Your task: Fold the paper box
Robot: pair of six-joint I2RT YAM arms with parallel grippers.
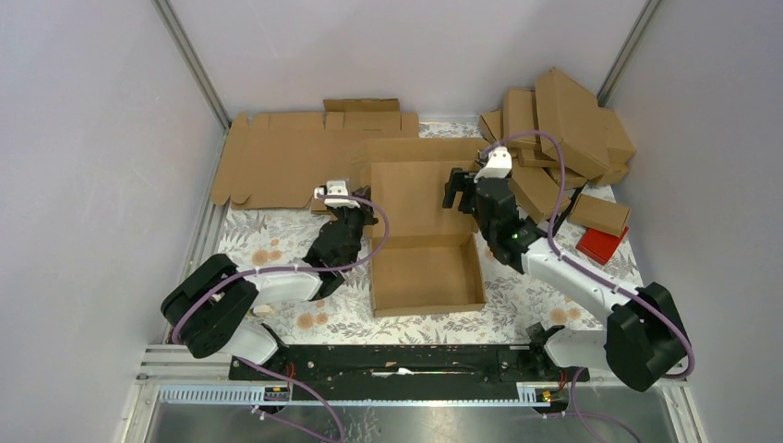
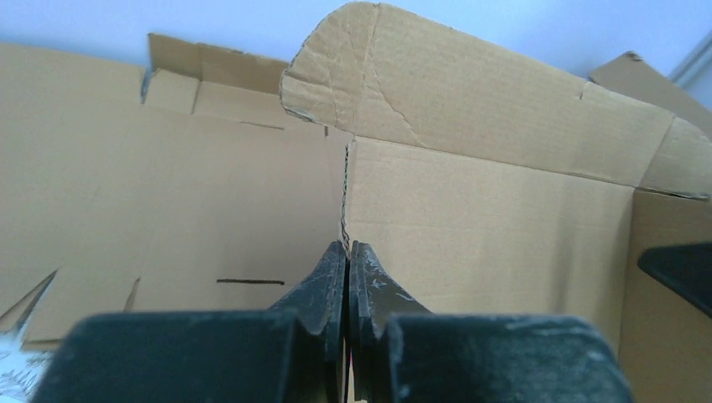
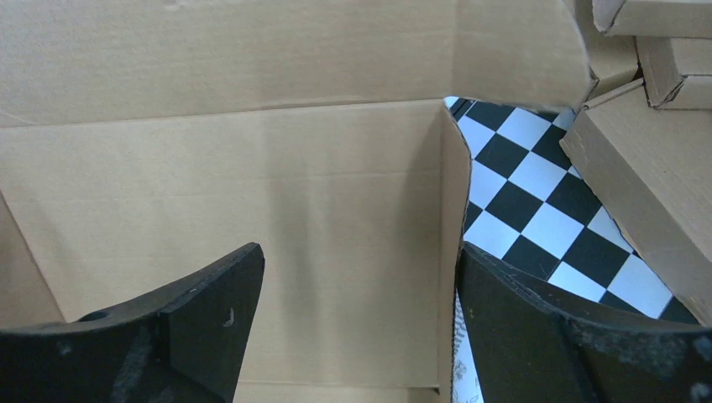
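The paper box lies mid-table, its shallow tray walled at the front and its lid panel raised behind. In the left wrist view the lid's left side flap stands edge-on, and my left gripper is shut on its thin edge; from the top view the left gripper sits at the box's left side. My right gripper is open over the lid's inside, with the right side flap just inside its right finger. Seen from above, the right gripper is at the lid's right edge.
A flat die-cut cardboard sheet lies at the back left. Several folded brown boxes are piled at the back right, with a small box and a red block beside them. A black-and-white checkered board lies under that pile.
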